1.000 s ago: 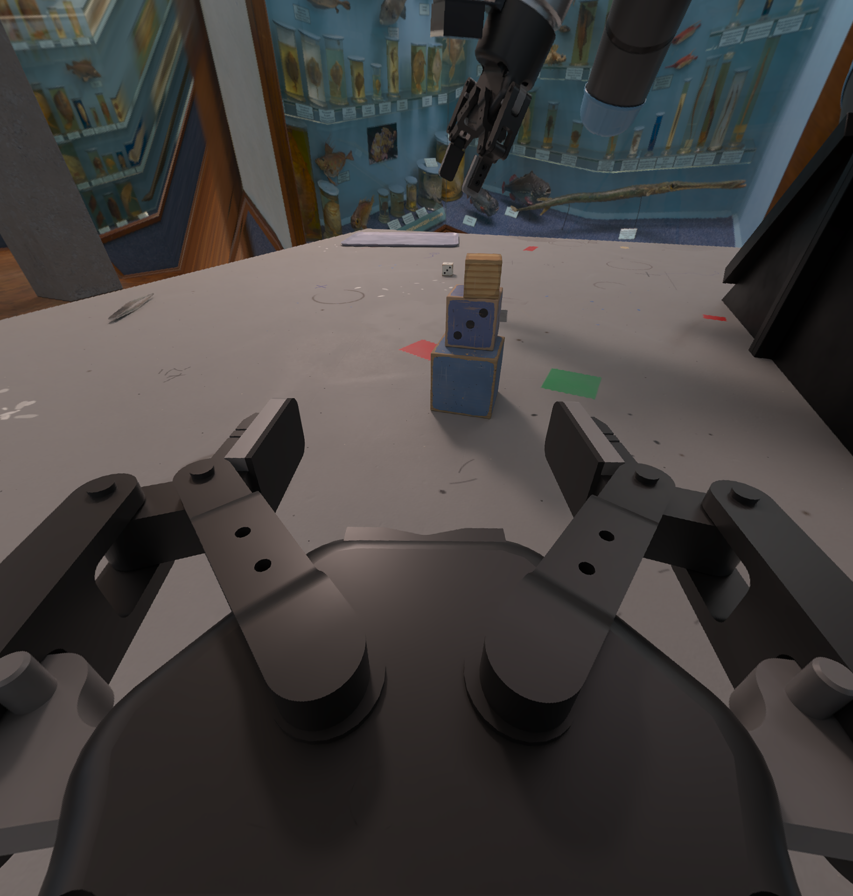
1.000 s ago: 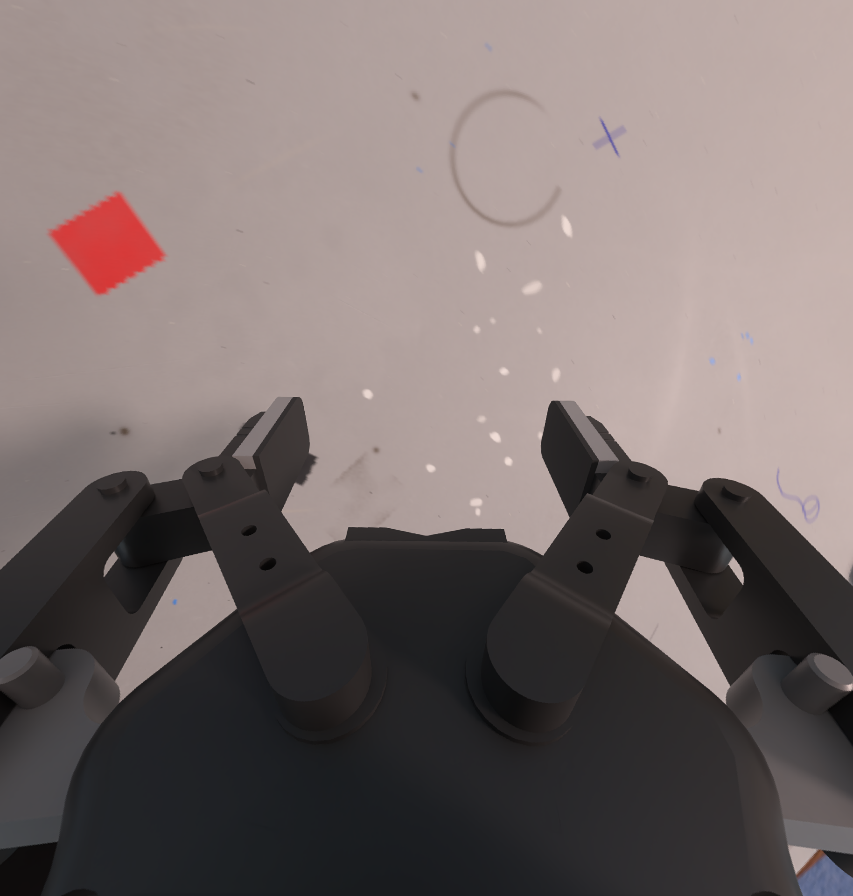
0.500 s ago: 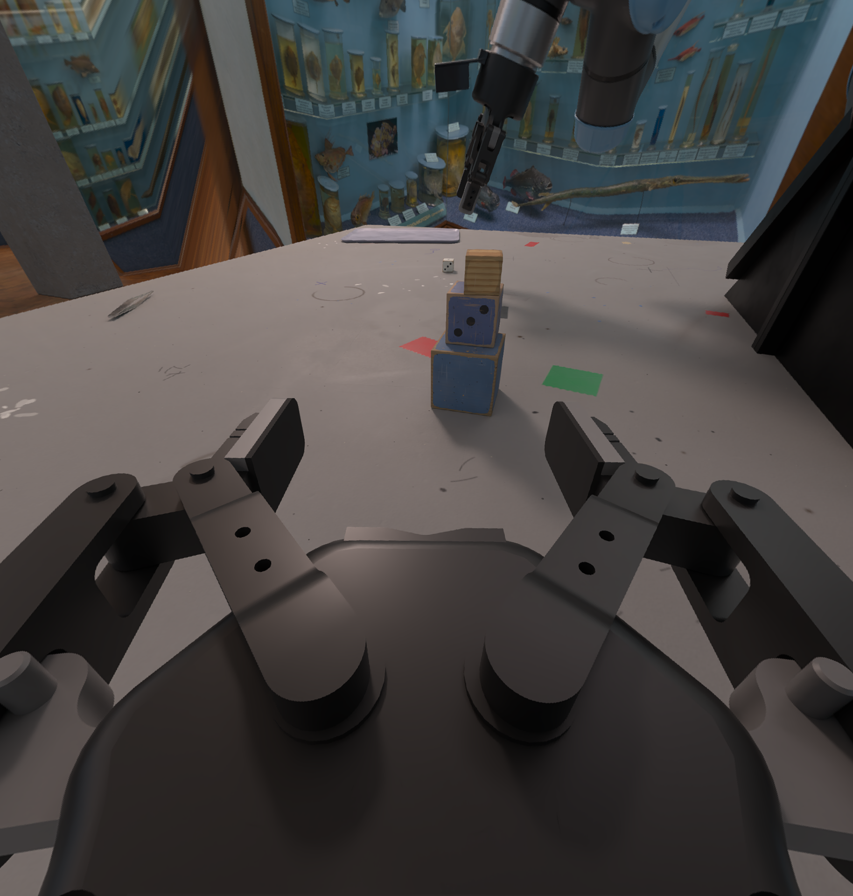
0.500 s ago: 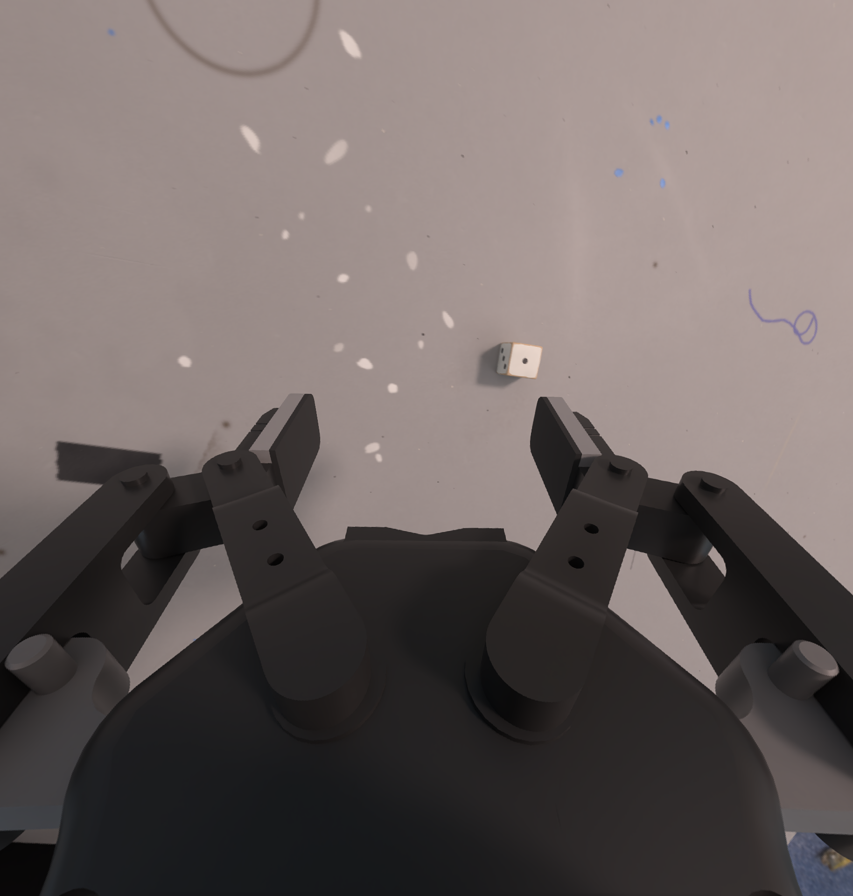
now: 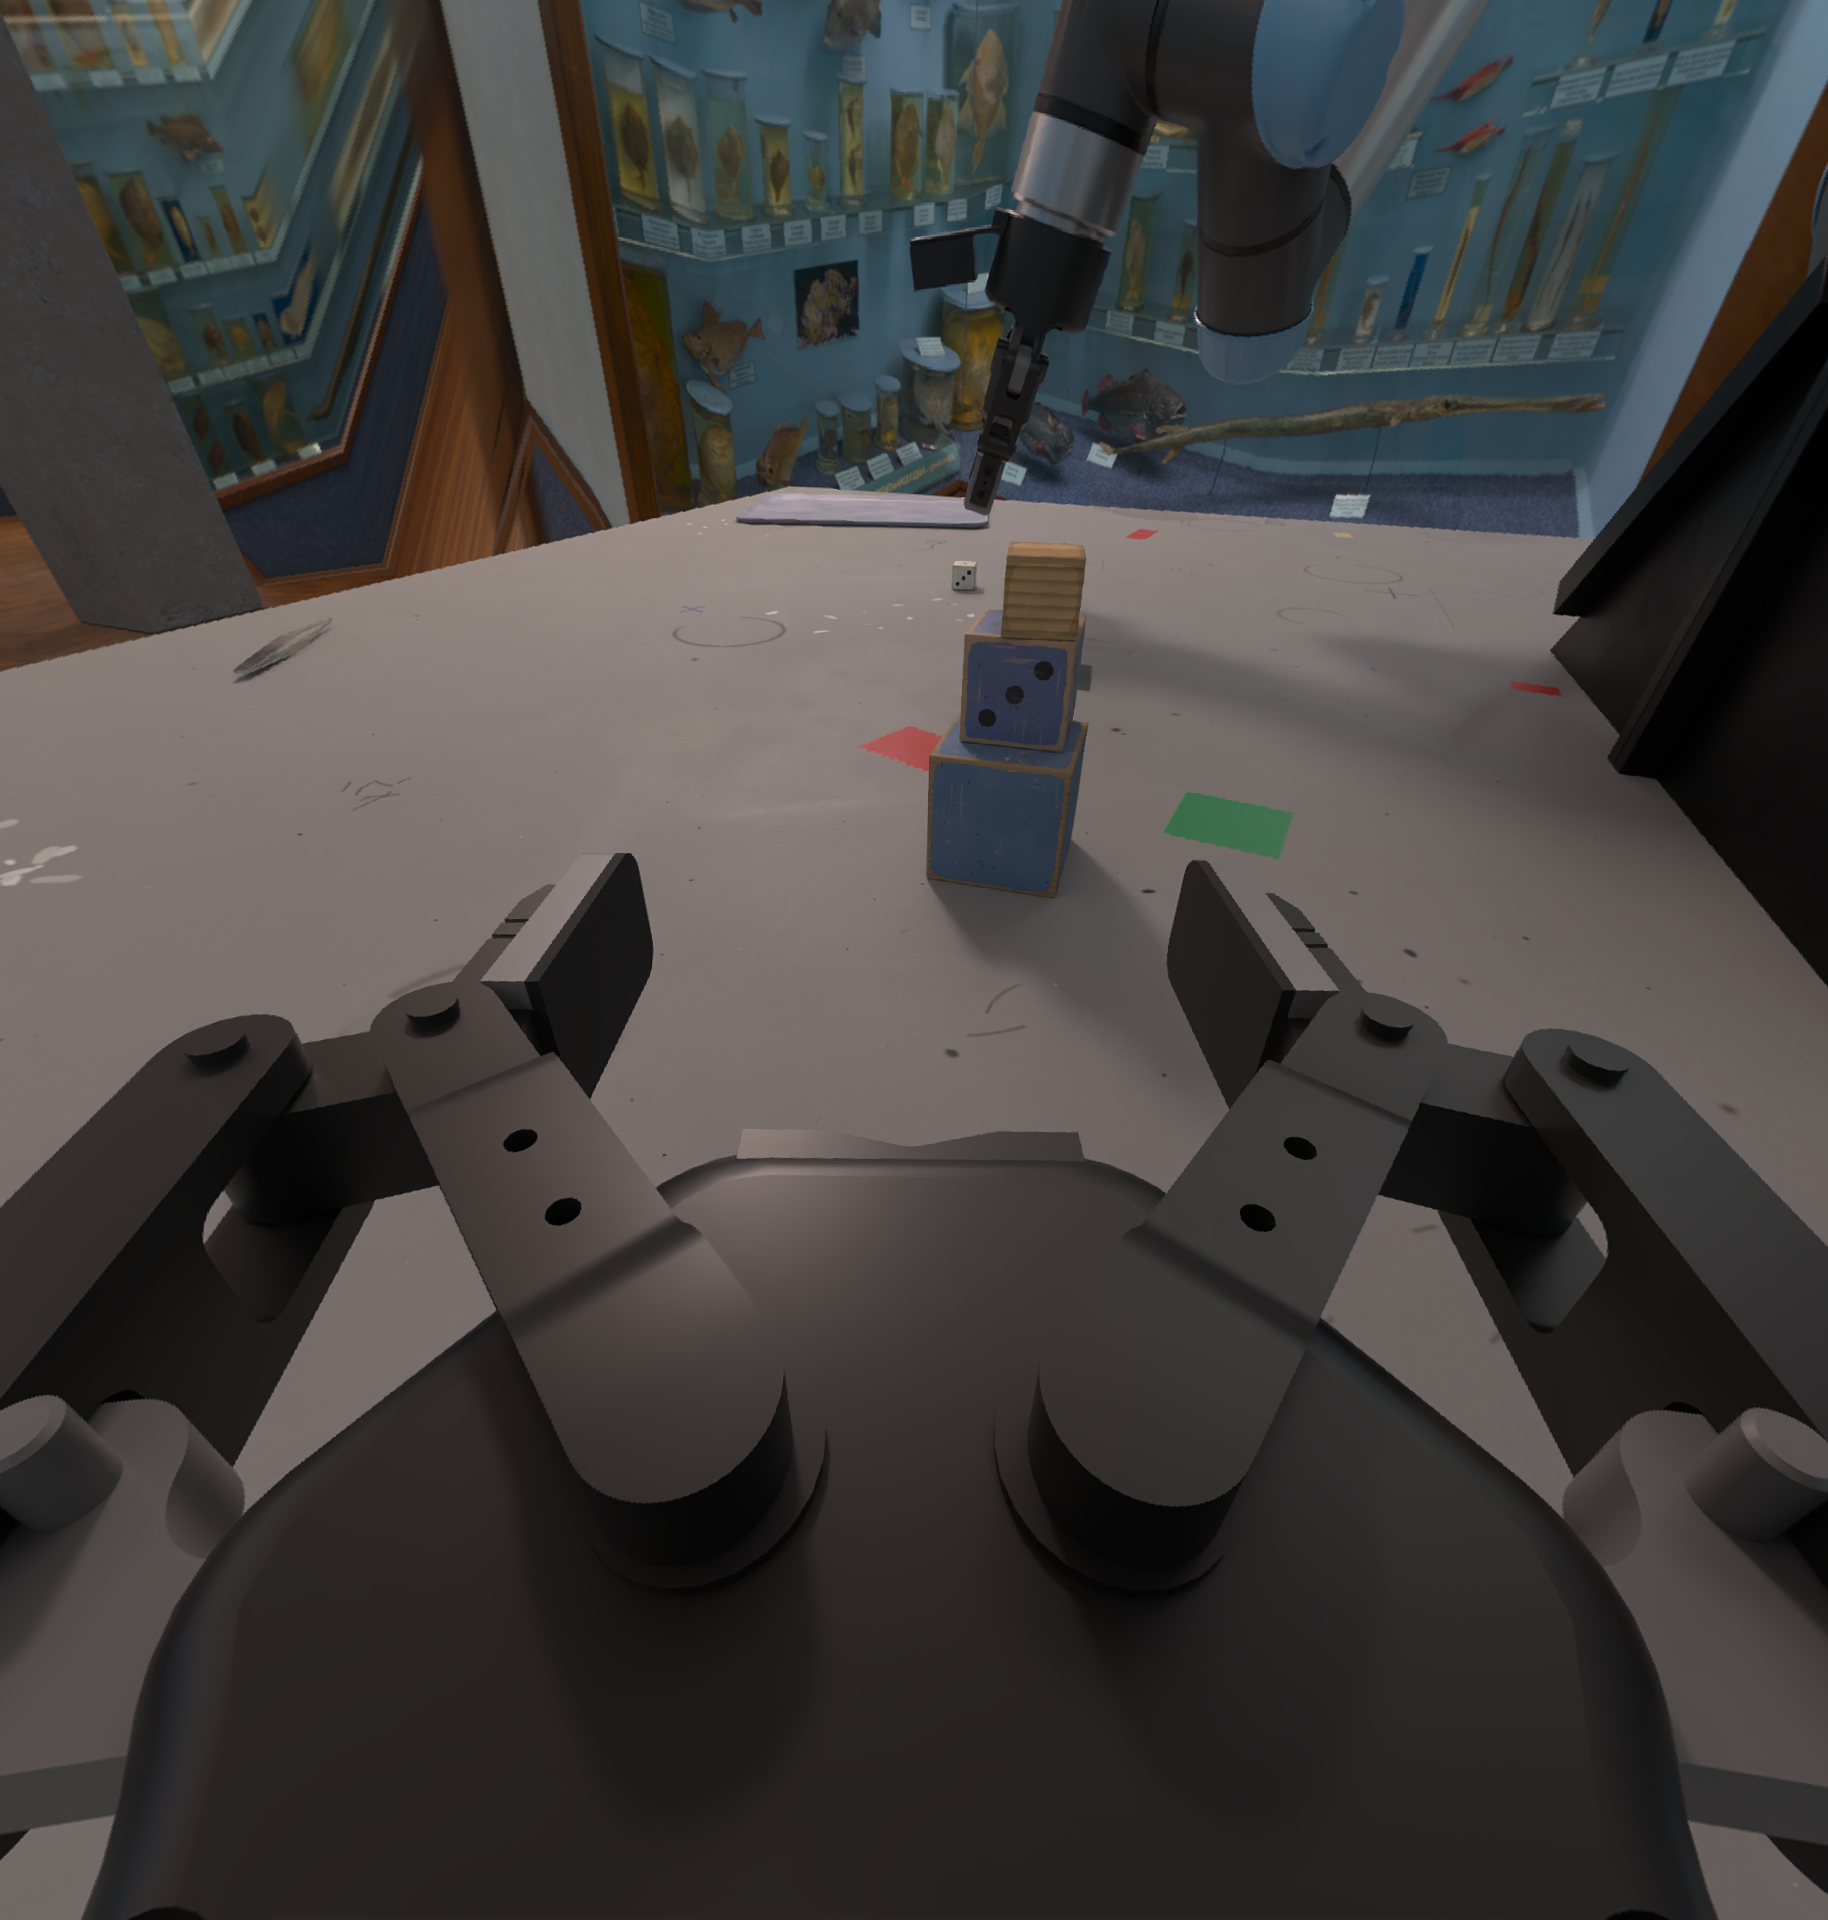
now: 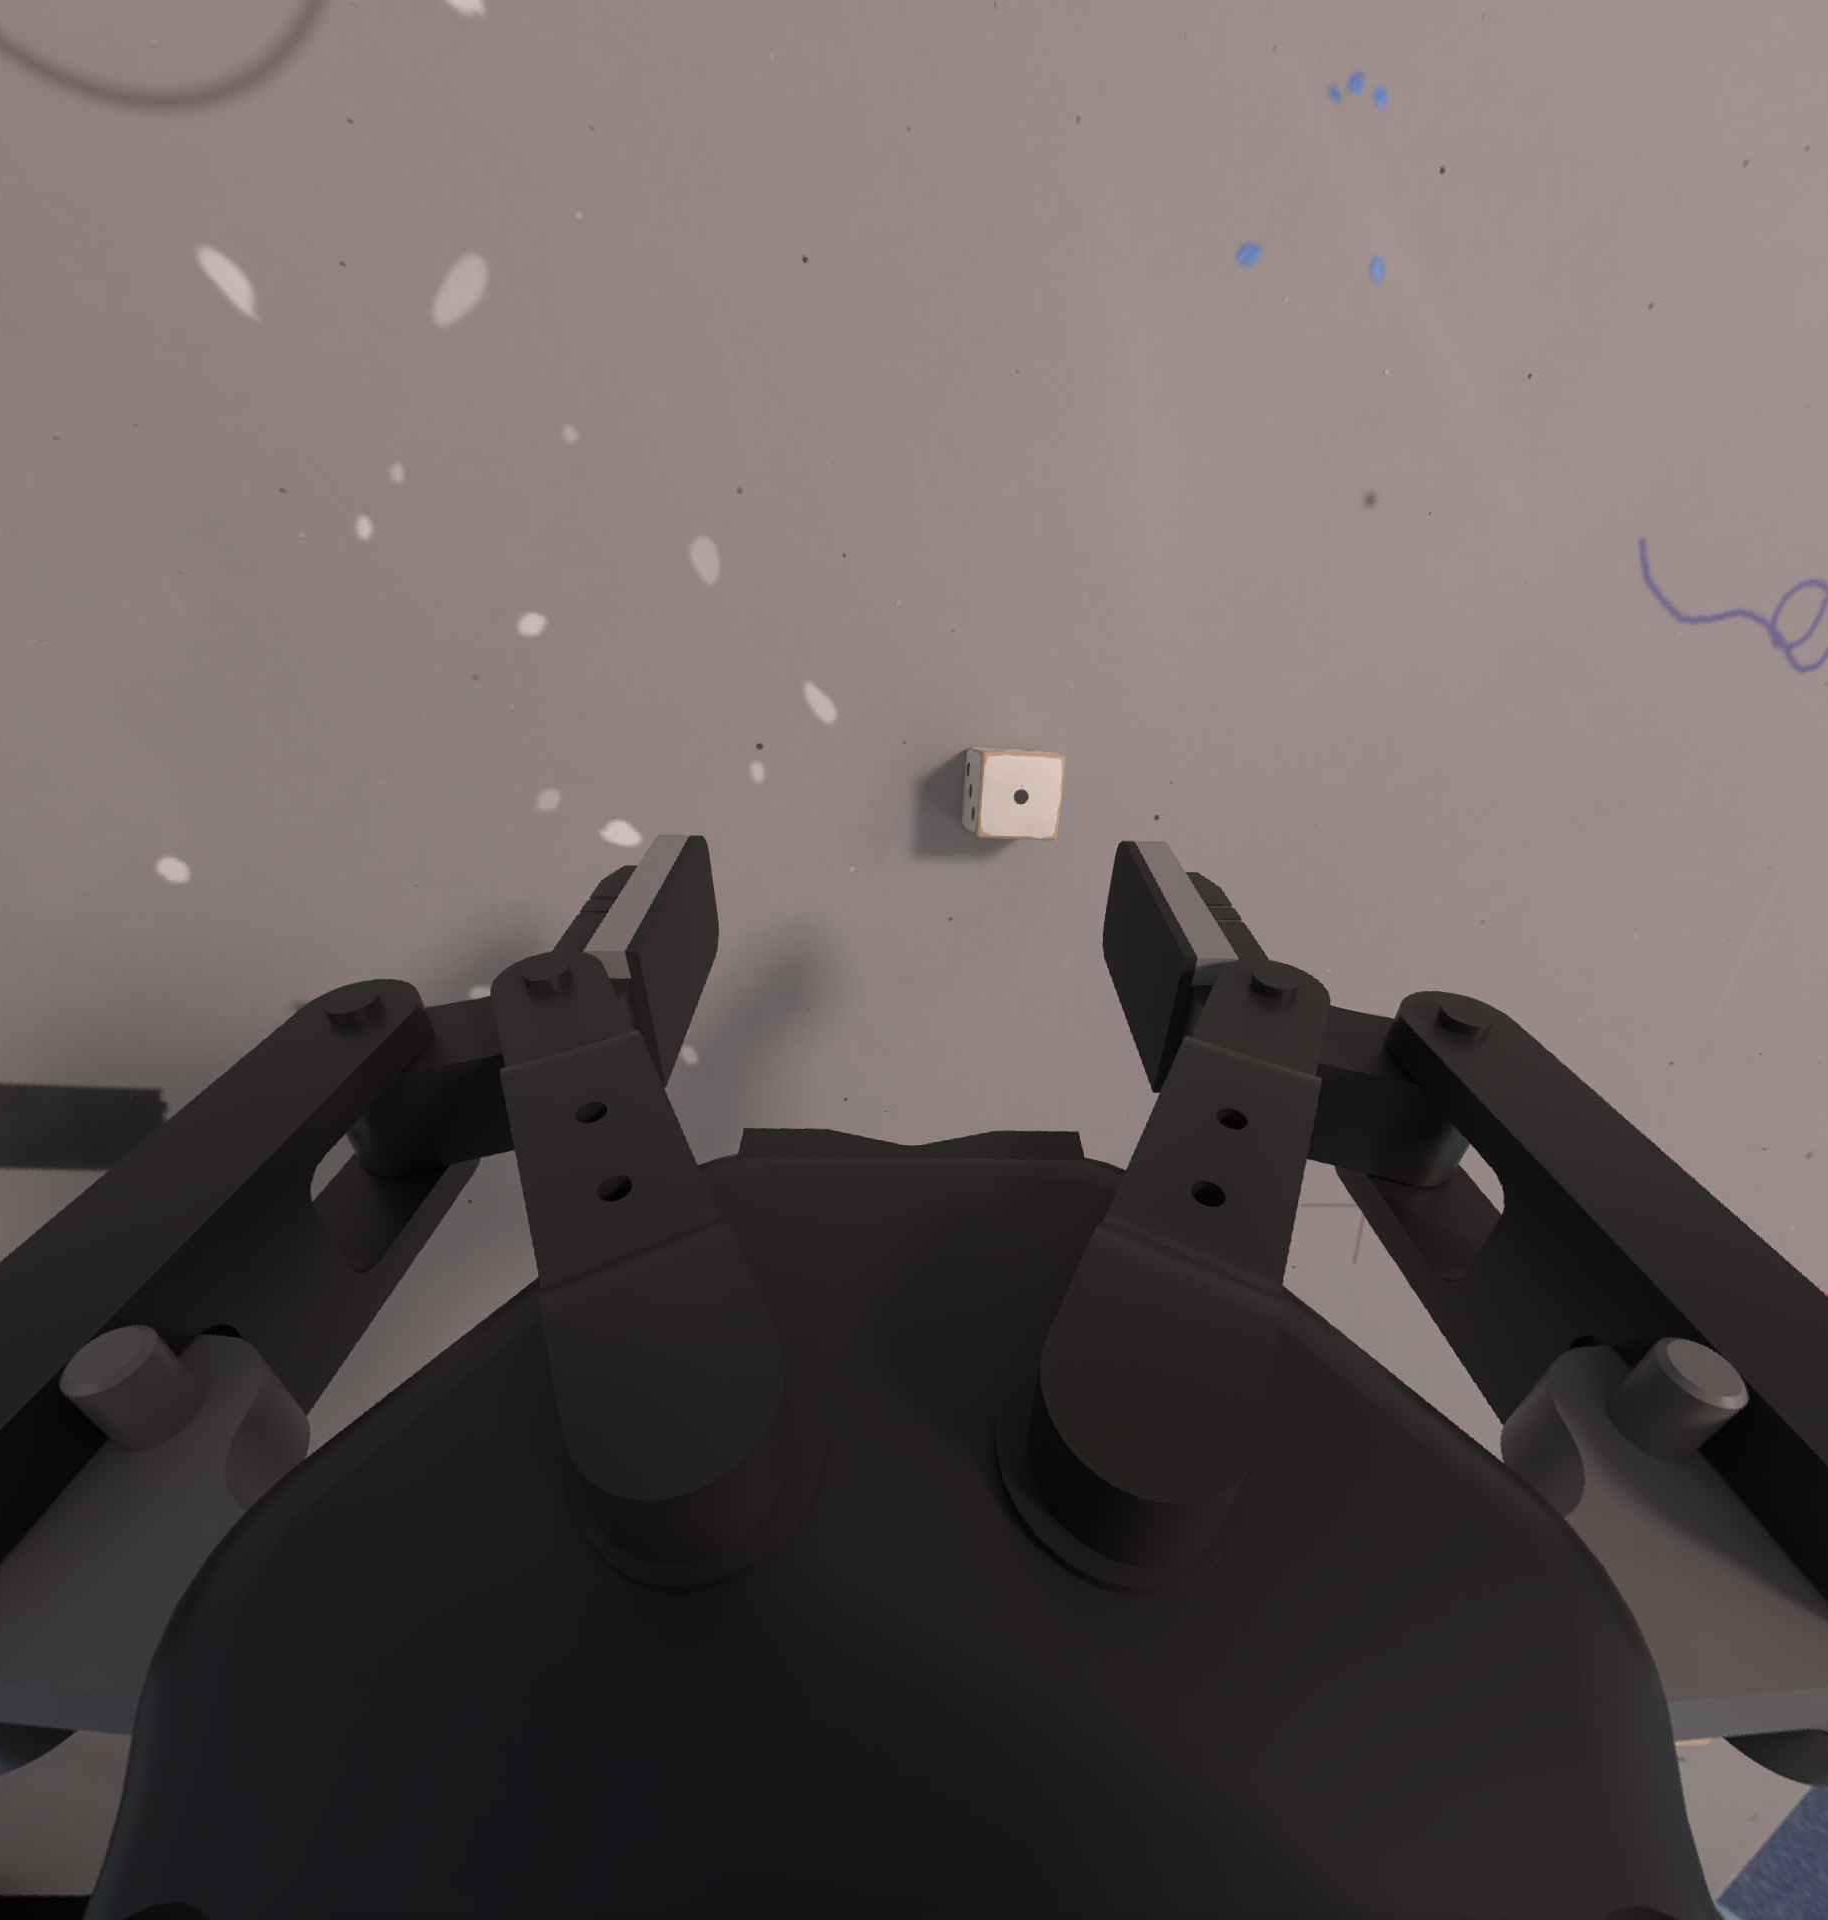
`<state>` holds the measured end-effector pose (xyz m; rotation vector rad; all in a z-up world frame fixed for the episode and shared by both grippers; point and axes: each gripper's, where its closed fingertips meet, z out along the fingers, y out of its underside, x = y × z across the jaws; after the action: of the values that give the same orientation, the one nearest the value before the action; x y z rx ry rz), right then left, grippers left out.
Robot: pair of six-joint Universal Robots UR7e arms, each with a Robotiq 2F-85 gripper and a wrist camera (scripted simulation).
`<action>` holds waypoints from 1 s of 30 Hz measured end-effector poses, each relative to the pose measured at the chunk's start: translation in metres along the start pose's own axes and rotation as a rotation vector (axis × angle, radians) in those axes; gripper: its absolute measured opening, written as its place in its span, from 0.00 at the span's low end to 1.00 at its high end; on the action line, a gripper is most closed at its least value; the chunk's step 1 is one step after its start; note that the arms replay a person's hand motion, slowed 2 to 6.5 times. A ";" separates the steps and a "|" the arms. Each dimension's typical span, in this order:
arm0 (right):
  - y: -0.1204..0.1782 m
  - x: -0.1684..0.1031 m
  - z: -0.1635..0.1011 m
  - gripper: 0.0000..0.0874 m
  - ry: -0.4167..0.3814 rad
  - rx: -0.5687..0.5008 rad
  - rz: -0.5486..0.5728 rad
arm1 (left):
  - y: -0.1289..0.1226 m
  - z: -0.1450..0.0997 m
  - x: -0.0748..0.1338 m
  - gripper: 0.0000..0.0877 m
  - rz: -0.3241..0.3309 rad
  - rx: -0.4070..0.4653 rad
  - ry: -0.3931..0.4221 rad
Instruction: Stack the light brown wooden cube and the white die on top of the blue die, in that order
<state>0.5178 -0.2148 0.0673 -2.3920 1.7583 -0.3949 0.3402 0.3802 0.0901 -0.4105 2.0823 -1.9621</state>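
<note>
We hold our left gripper [image 5: 905, 935] low over the grey table [image 5: 474, 831], its fingers spread wide with nothing between them. Ahead of it stands a small tower: a larger blue block [image 5: 1003, 821] on the table, the blue die [image 5: 1022, 691] on top of that, and the light brown wooden cube [image 5: 1044, 590] on top of the die. The cube sits a little toward the right edge of the die, not quite centred, and the die in turn sits slightly right of centre on the block. A red patch [image 5: 902, 746] lies on the table just left of the tower and a green patch [image 5: 1230, 825] to its right.

The white die [image 5: 964, 576] rests on the table beyond the tower and a little to its left, apart from it. Our right gripper [image 5: 983, 483] hangs above that spot, pointing straight down, with a flat pale sheet [image 5: 858, 509] near the far table edge behind it (from this side view we cannot read how its fingers stand).

From the right wrist view it is plain: our right gripper [image 6: 910, 904] is spread wide and empty, looking down at the table [image 6: 1305, 468]. The white die [image 6: 1016, 795] lies just beyond the fingertips, roughly in line with the gap between them though a touch toward the right finger, and touched by neither. Its top face shows a single pip.
</note>
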 end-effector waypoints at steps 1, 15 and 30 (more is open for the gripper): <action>0.000 0.001 0.003 0.76 -0.001 -0.008 0.002 | 0.000 0.000 0.000 0.97 -0.001 0.000 0.000; 0.002 0.016 0.038 0.70 -0.034 -0.110 0.027 | 0.000 0.000 -0.001 0.97 -0.019 0.001 0.006; 0.007 0.025 0.057 0.61 -0.063 -0.140 0.048 | 0.000 0.000 -0.002 0.97 -0.031 0.005 0.009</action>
<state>0.5350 -0.2424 0.0140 -2.4197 1.8693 -0.1936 0.3421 0.3810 0.0905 -0.4365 2.0882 -1.9899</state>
